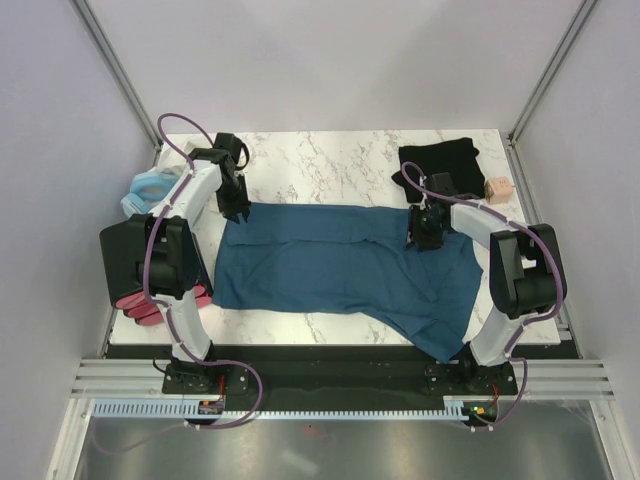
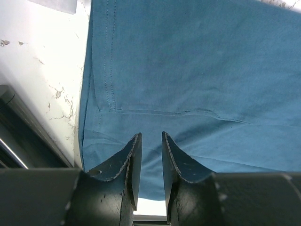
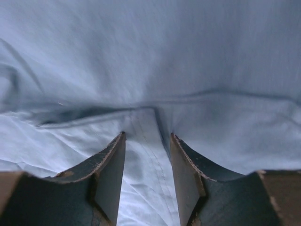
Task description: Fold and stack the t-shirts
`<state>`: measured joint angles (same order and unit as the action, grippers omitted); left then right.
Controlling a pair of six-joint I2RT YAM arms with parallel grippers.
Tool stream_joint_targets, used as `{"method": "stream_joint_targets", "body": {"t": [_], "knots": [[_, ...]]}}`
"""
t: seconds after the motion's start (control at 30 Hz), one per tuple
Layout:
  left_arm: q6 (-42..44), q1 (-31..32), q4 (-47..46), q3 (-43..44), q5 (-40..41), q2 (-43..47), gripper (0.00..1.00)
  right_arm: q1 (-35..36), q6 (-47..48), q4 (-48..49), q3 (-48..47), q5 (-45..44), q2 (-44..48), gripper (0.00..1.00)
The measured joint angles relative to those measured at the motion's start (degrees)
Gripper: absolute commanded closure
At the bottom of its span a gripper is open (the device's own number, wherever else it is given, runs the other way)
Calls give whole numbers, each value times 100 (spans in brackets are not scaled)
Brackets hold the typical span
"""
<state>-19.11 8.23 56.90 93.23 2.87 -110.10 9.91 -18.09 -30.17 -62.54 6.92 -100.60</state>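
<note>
The teal-blue t-shirt (image 1: 340, 265) lies spread across the marble table (image 1: 330, 165), with one part trailing toward the front right. A black t-shirt (image 1: 440, 160) sits folded at the back right corner. My left gripper (image 1: 238, 212) hangs over the teal shirt's back left corner. In the left wrist view its jaws (image 2: 151, 135) stand a little apart with nothing between them, above the hemmed edge of the teal shirt (image 2: 197, 70). My right gripper (image 1: 422, 240) is over the shirt's back right edge. It stands open (image 3: 147, 134) just above a fold of the cloth (image 3: 150, 56).
A pale blue ring-shaped item (image 1: 150, 188) lies at the table's left edge behind the left arm. A small pink block (image 1: 498, 187) sits by the black shirt. Red and pink items (image 1: 150, 305) rest at the front left. Frame posts stand at the back corners.
</note>
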Motion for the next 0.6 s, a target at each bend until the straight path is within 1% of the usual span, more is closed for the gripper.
{"method": "stream_joint_targets", "body": {"t": [0.07, 0.13, 0.17, 0.2, 0.23, 0.27, 0.3, 0.4, 0.57, 0.6], "knots": [[0, 0, 0, 0, 0, 0, 69, 0, 13, 76, -70, 44, -11, 49], [0, 0, 0, 0, 0, 0, 69, -2, 33, 153, -173, 94, -17, 52], [0, 0, 0, 0, 0, 0, 69, -2, 39, 184, -223, 122, -31, 56], [0, 0, 0, 0, 0, 0, 69, 0, 50, 223, -258, 144, -50, 66], [0, 0, 0, 0, 0, 0, 69, 0, 57, 258, -295, 188, -79, 69], [0, 0, 0, 0, 2, 0, 69, -2, 98, 273, -306, 221, -101, 69], [0, 0, 0, 0, 2, 0, 69, 0, 92, 282, -310, 262, -129, 68], [0, 0, 0, 0, 2, 0, 69, 0, 107, 251, -310, 317, -155, 58], [0, 0, 2, 0, 4, 0, 69, -2, 181, 234, -310, 313, -157, 53], [0, 0, 2, 0, 4, 0, 69, -2, 186, 236, -310, 308, -157, 50]]}}
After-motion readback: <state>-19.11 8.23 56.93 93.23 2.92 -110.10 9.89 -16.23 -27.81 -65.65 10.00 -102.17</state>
